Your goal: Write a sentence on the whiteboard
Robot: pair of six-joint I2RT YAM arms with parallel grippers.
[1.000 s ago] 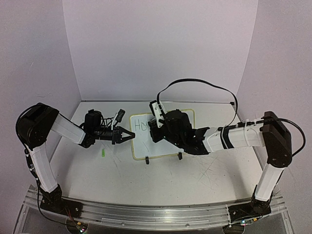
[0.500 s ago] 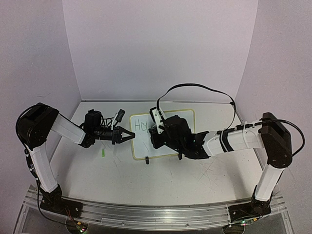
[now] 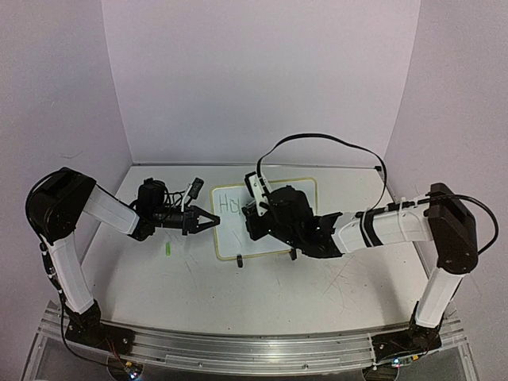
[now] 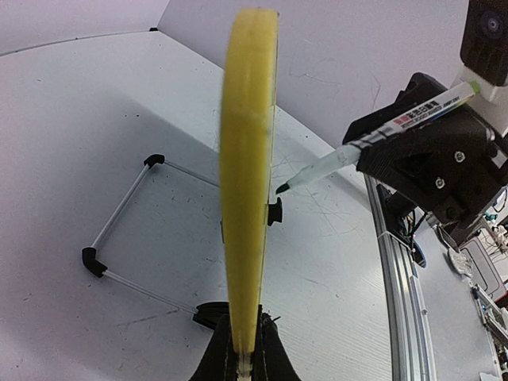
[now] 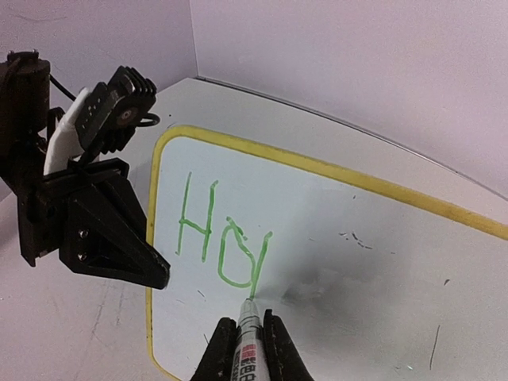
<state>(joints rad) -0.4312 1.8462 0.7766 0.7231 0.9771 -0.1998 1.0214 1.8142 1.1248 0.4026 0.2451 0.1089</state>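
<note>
Now | left gripper [image 4: 242,355] clamps whiteboard [image 4: 248,159] | right gripper [image 5: 242,349] grips marker [image 4: 373,139], overhead partly covering sentence [image 5: 210,224]

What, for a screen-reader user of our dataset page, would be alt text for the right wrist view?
A marker, shut in the right gripper, has its tip on the whiteboard, where the sentence reads only "Ho" plus a partial stroke. The left gripper clamps the board's left edge.
</note>
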